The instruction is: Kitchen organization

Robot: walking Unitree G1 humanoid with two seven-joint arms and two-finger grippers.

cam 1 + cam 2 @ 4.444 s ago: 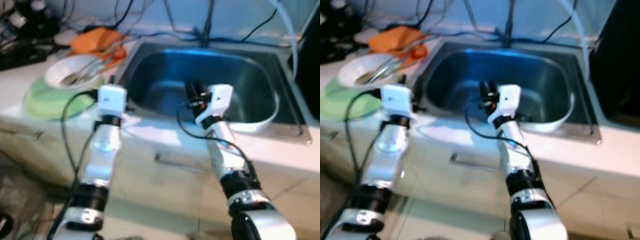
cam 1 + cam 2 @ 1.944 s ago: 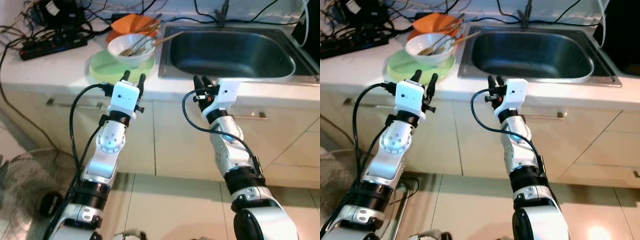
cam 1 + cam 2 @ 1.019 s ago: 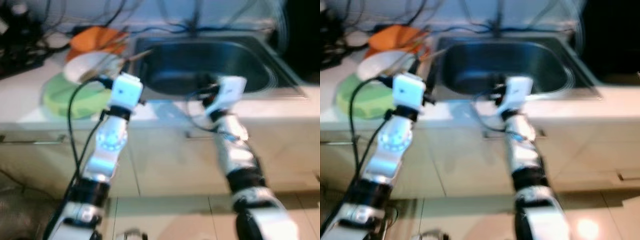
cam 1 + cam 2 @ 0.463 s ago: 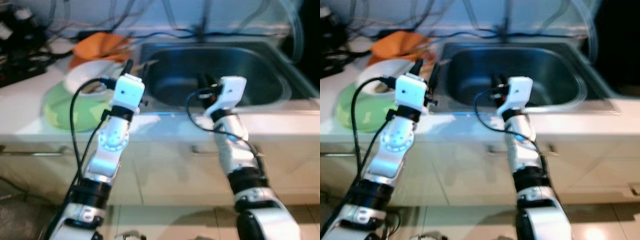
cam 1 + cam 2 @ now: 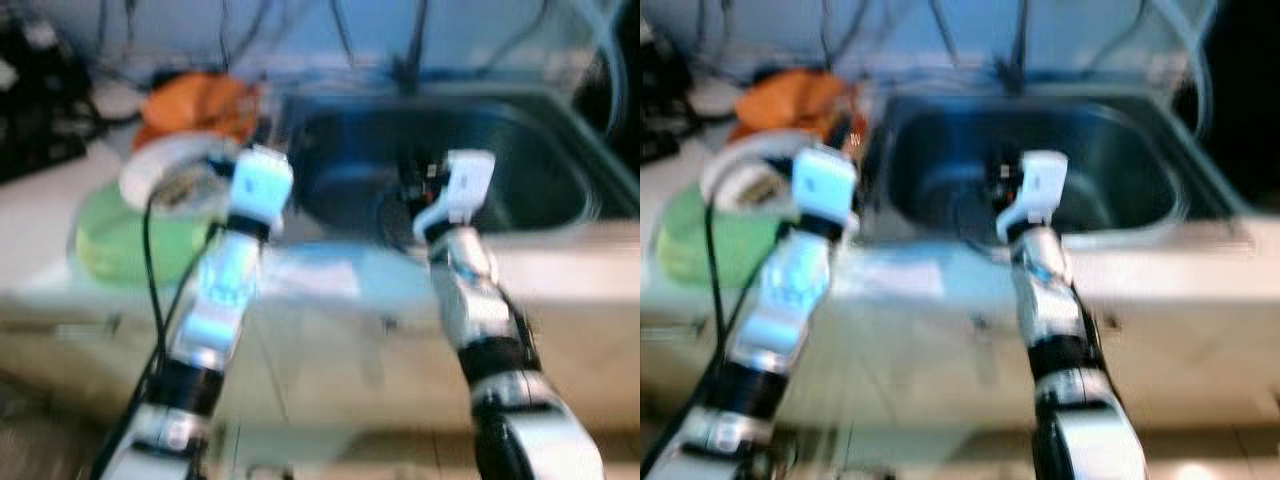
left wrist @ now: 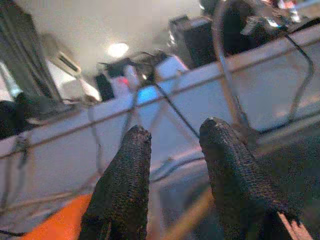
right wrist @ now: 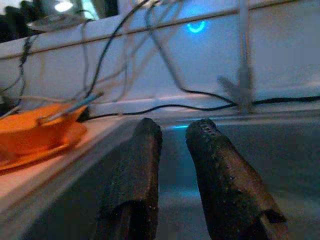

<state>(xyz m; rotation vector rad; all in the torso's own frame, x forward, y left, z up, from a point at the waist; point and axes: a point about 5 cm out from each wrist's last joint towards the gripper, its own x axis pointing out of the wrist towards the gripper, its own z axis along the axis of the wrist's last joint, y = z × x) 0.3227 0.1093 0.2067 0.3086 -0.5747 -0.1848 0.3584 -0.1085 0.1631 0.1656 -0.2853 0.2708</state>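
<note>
The head views are blurred. A white bowl (image 5: 165, 170) holding utensils sits on a green plate (image 5: 130, 235) on the counter, left of the steel sink (image 5: 520, 160). Behind the bowl lies an orange dish (image 5: 195, 100), also seen as the orange dish (image 7: 35, 132) with a stick resting in it. My left gripper (image 6: 172, 132) is open and holds nothing; it is raised near the sink's left rim beside the bowl. My right gripper (image 7: 172, 125) is open by a narrow gap, holds nothing, and hovers over the sink's front part.
A faucet (image 7: 243, 75) and dark cables (image 7: 165, 107) run along the white back wall behind the sink. Dark electrical gear (image 5: 40, 140) lies on the counter at far left. The cabinet front (image 5: 340, 360) stands below the counter edge.
The whole picture has shifted and blurred, so the camera has moved; counter and sink look slightly nearer. Both arms keep their raised pose and both grippers still hold nothing.
</note>
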